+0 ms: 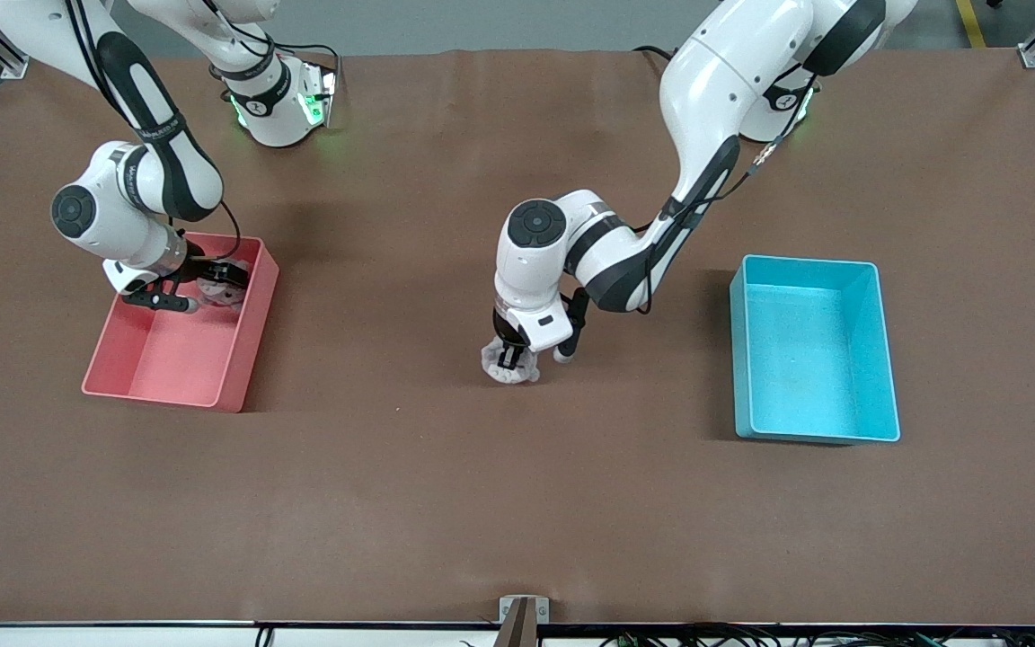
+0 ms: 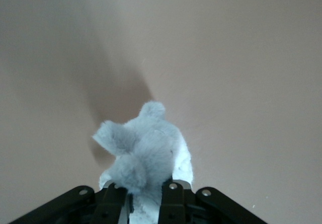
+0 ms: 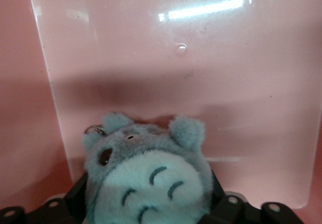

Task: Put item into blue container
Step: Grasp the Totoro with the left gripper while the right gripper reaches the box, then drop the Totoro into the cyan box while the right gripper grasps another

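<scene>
The blue container (image 1: 756, 359) stands empty toward the left arm's end of the table. Mid-table, my left gripper (image 1: 508, 358) points down and is shut on a pale grey-white plush toy (image 1: 510, 367) above the table surface. In the left wrist view the plush toy (image 2: 143, 151) bulges out between the black fingers (image 2: 173, 201) of my left gripper (image 2: 143, 204). My right gripper (image 1: 212, 289) hangs inside the pink bin (image 1: 178, 395), closing on a grey plush toy (image 1: 219, 289). The right wrist view shows that grey plush toy (image 3: 148, 181), with a white belly and dark eye, filling my right gripper (image 3: 148, 209).
The pink bin (image 3: 241, 108) sits toward the right arm's end of the table, its floor bare apart from the grey toy. Brown table (image 1: 517, 503) stretches between the two bins. A small metal bracket (image 1: 523, 613) sits at the table edge nearest the front camera.
</scene>
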{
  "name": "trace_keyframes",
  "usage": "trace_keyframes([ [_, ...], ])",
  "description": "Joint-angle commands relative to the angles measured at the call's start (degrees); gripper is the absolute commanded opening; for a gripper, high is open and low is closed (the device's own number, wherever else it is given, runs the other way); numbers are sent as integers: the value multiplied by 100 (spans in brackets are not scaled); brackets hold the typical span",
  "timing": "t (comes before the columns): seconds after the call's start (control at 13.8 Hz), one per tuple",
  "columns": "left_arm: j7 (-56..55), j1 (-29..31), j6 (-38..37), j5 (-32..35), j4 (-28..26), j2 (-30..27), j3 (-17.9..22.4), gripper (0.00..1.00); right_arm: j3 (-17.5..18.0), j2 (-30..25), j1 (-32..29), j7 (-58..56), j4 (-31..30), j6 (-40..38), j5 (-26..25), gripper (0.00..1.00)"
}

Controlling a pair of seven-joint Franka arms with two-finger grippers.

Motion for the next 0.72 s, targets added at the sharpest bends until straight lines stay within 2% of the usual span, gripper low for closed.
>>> trace_keyframes([
  [0.0,1391,379,-759,77,-197,-826,1,0,103,-92,-127,-1,-46,4,86,43],
  [0.14,2507,722,-1164,68,-250,-1196,-8,0,103,-110,-127,17,-29,-5,86,11],
  [0.22,3034,923,-1357,68,-294,-1354,-17,0,94,-136,-118,17,-11,-22,86,4],
  [0.29,3692,1195,-1499,7,-303,-1547,-43,0,94,-189,-118,8,67,-161,86,3],
  [0.43,5028,1661,-1718,-238,-294,-1855,-104,0,86,-416,-118,8,601,-1229,77,3],
  [0.65,6674,2180,-2525,-319,-294,-2050,-105,0,77,-532,-127,78,1900,-2996,25,3],
])
